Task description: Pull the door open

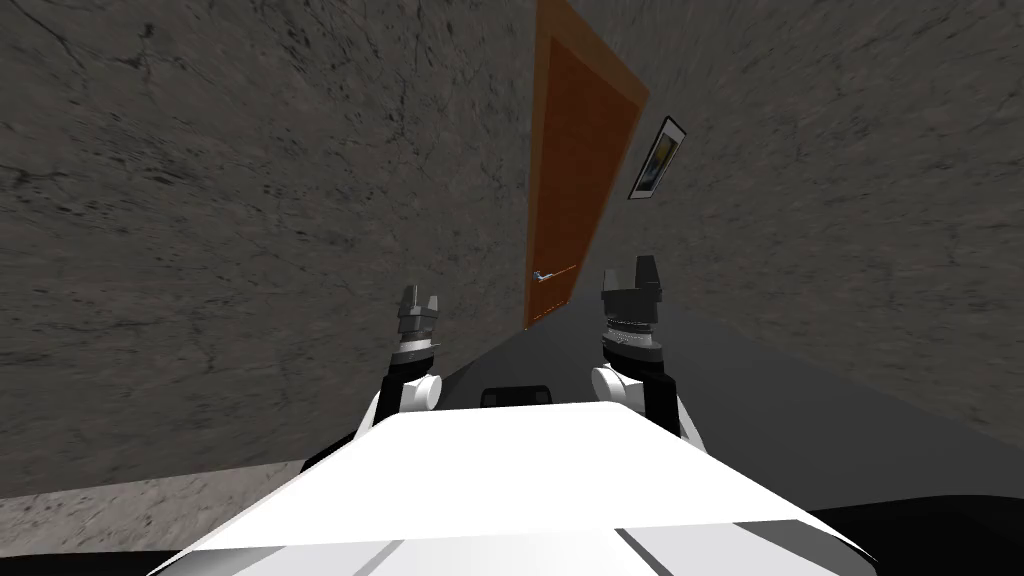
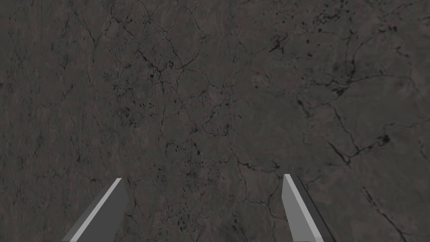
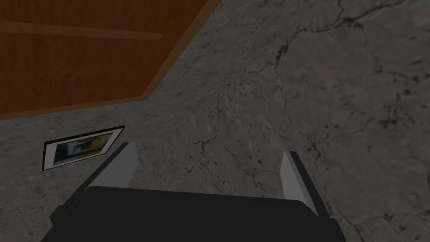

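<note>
Left hand and right hand raised, fingers spread.

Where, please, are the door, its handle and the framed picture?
door (image 1: 580,150): head view, middle of its brown panel.
door handle (image 1: 543,275): head view, on the pale lever.
framed picture (image 1: 657,158): head view, centre of the print.

Right hand, fingers apart, faces door and picture.
</note>
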